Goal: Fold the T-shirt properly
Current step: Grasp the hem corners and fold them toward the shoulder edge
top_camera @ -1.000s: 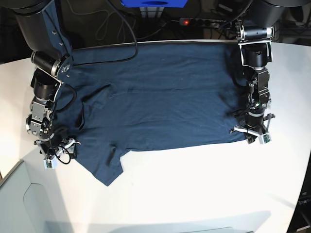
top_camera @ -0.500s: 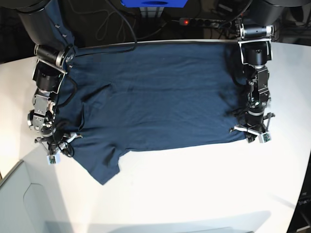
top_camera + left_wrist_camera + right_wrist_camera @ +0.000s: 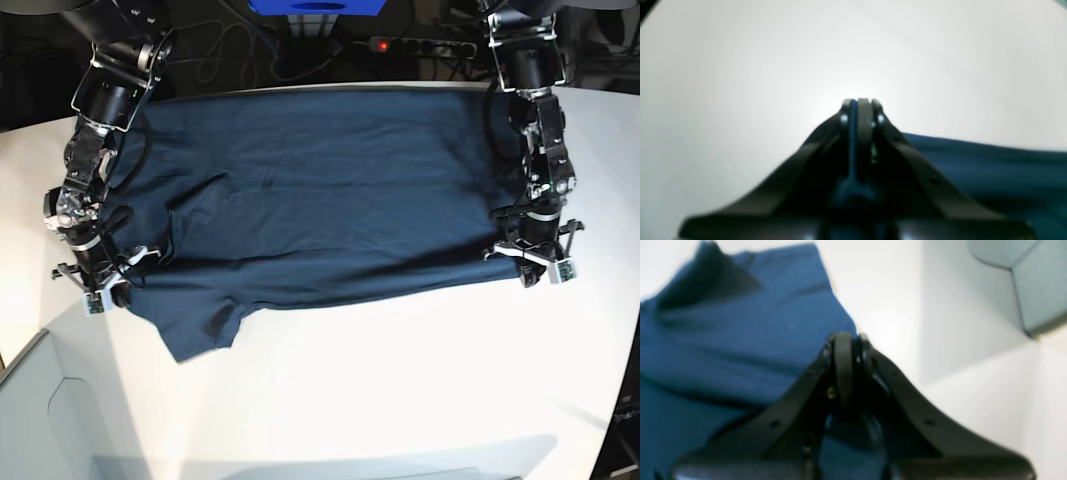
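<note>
The dark navy T-shirt (image 3: pixel 320 190) is spread out with its front edge held up off the white table (image 3: pixel 400 400), with one sleeve (image 3: pixel 200 325) hanging toward the front left. My left gripper (image 3: pixel 530 265) is shut on the shirt's front right corner; in the left wrist view a strip of blue cloth sits pinched between the closed fingertips (image 3: pixel 858 105), and the shirt (image 3: pixel 990 166) lies to the right. My right gripper (image 3: pixel 95 290) is shut at the shirt's front left edge; in the right wrist view it (image 3: pixel 846 340) is closed, with the blue cloth (image 3: pixel 740 323) beside and under it.
A grey bin (image 3: pixel 40 420) sits at the front left corner and also shows in the right wrist view (image 3: pixel 1033 290). A power strip with a red light (image 3: pixel 420 45) and cables lie behind the table. A blue object (image 3: pixel 315 6) is at the back.
Both grippers have risen with the cloth. The shirt's front edge is pulled straighter and wider, and the sleeve has shifted left.
</note>
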Motion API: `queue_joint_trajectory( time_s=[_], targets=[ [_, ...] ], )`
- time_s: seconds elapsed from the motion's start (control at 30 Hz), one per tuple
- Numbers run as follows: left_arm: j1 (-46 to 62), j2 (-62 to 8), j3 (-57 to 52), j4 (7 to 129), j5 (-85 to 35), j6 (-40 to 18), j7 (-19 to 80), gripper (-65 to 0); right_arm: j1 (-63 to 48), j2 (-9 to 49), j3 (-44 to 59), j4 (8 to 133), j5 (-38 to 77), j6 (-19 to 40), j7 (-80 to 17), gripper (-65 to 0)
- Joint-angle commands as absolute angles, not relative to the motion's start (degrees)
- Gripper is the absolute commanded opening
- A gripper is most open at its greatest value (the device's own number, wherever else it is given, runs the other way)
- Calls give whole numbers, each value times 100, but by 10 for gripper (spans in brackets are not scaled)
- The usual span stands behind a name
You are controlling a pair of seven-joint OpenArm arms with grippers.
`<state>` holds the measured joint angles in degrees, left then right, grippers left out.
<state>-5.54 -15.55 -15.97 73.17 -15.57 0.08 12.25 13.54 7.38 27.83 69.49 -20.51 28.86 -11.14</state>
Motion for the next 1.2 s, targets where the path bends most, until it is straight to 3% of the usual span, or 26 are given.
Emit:
queue_joint_trajectory(
  time_s=[0.0, 0.3, 0.8, 0.87, 1.07, 1.17],
  targets=[
    [-585, -1622, -1657, 7547, -1569, 4, 1077, -650, 1376, 813, 2800, 7284, -1763, 3002, -945, -649],
    [13, -1613, -1859, 8207, -1578, 4, 1095, -650, 453, 813, 2800, 8505, -1226, 3213, -1367, -649],
    [523, -1393, -2158, 8163, -1587, -4, 1077, -650, -286, 813, 2782, 8470, -1253, 3222, -1543, -647],
    [523, -1341, -2176, 8163, -1587, -4, 1095, -650, -242, 831, 2782, 8488, -1253, 3222, -1833, -599],
    [532, -1323, -2149, 8163, -1587, -4, 1103, -650, -286, 840, 2800, 8857, -1253, 3222, -2026, -289],
    [532, -1323, -2149, 8163, -1587, -4, 1103, -650, -374, 840, 2818, 9314, -1244, 3222, -2026, -177]
  ],
)
